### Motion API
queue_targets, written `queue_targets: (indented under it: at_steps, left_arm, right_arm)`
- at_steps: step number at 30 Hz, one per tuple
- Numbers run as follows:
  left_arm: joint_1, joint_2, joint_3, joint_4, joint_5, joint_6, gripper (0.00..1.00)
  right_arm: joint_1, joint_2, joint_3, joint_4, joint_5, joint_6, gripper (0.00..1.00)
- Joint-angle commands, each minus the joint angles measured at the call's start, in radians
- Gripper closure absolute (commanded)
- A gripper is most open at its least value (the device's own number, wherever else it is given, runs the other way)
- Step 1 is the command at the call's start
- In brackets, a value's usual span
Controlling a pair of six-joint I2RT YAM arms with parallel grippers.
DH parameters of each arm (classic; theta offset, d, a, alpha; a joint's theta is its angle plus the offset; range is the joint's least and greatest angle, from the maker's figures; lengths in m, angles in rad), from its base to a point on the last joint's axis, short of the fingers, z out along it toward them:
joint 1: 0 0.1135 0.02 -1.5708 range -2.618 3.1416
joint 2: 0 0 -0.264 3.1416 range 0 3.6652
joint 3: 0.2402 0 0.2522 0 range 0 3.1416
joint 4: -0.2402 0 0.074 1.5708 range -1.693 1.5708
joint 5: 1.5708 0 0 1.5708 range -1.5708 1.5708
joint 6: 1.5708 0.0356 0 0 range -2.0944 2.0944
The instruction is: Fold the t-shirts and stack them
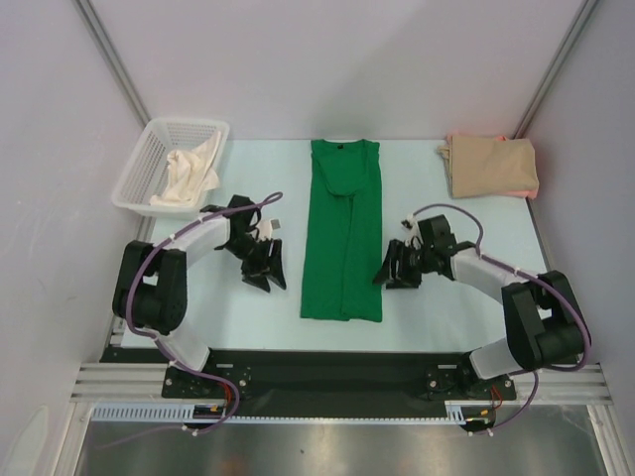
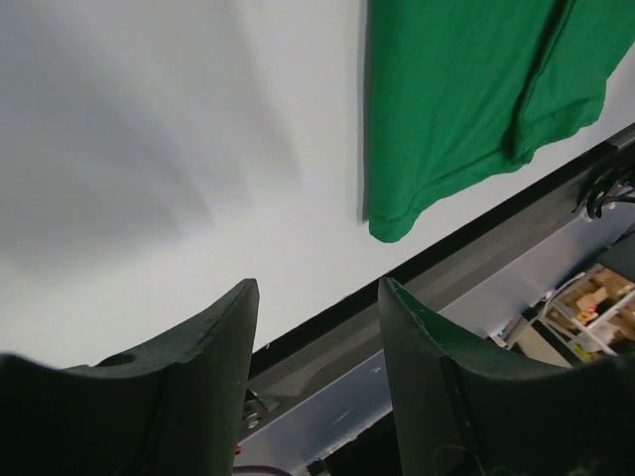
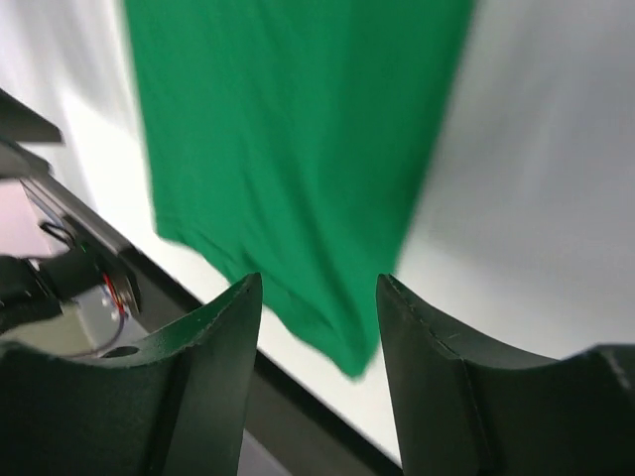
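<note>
A bright green t-shirt [image 1: 342, 230] lies flat in the table's middle, folded into a long narrow strip with its collar at the far end. It also shows in the left wrist view [image 2: 466, 99] and the right wrist view [image 3: 298, 149]. A folded tan t-shirt [image 1: 491, 165] with a pink edge lies at the back right. My left gripper [image 1: 268, 273] is open and empty, just left of the green shirt's lower half. My right gripper [image 1: 394, 273] is open and empty, just right of its lower half. Neither touches the fabric.
A white mesh basket [image 1: 149, 159] with a cream cloth [image 1: 189, 174] in it stands at the back left. The table's black front rail [image 1: 327, 367] runs along the near edge. White walls close in the sides and back.
</note>
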Motion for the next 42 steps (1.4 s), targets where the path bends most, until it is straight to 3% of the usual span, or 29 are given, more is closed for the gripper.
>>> queue_targets:
  at_steps: [1, 9, 13, 23, 42]
  left_arm:
    - [-0.003, -0.030, -0.062, 0.169, 0.097, -0.128, 0.43]
    - [-0.096, 0.012, -0.116, 0.247, 0.096, -0.174, 0.46]
    - [-0.140, 0.032, -0.118, 0.272, 0.077, -0.177, 0.47]
    - [-0.181, 0.078, -0.156, 0.286, 0.060, -0.180, 0.57]
    - [-0.259, 0.100, -0.121, 0.290, 0.045, -0.157, 0.61]
  right_arm:
    - [0.004, -0.083, -0.082, -0.049, -0.019, 0.053, 0.45]
    - [-0.002, -0.111, -0.207, -0.092, 0.029, 0.079, 0.46]
    - [0.010, -0.099, -0.208, -0.106, 0.042, 0.079, 0.51]
    - [0.065, -0.066, -0.222, -0.082, 0.041, 0.082, 0.53]
    - [0.097, 0.010, -0.230, -0.010, 0.006, 0.077, 0.57]
